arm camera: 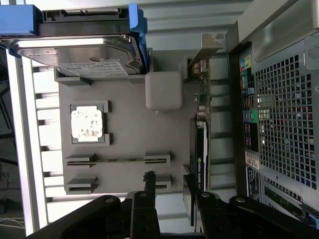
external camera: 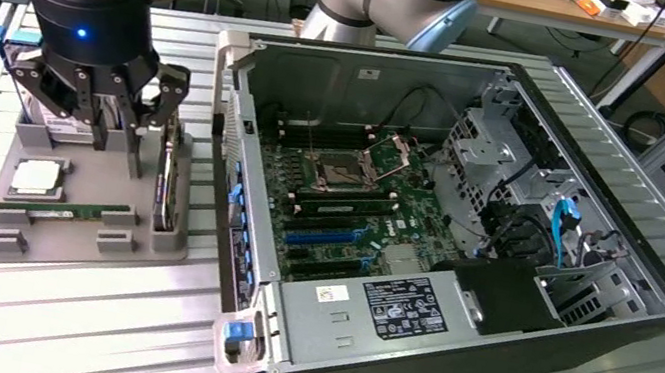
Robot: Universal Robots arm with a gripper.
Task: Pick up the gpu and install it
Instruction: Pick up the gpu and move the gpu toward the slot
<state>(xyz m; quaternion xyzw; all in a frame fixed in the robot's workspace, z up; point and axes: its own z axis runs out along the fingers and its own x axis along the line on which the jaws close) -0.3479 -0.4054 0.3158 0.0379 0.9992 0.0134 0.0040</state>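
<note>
The gpu [external camera: 171, 188] is a thin dark card with a silvery edge. It stands on edge in the slot along the grey holder tray [external camera: 78, 251], on the side nearest the computer case. In the wrist view the gpu [arm camera: 200, 142] appears edge-on, with a green-and-black label. My gripper [external camera: 121, 143] hangs open above the tray's near part, just beside the gpu's near half, and holds nothing. In the wrist view the gripper [arm camera: 170, 185] has one fingertip [arm camera: 191, 183] close to the card's edge; the other is over bare tray.
The tray also holds a silver hard drive [arm camera: 84, 55] in a blue carrier, a square processor [arm camera: 86, 123] and a green memory stick [arm camera: 117, 160]. The open computer case [external camera: 463, 219] lies right beside the tray, motherboard exposed. The slatted metal table [external camera: 79, 327] extends toward the front.
</note>
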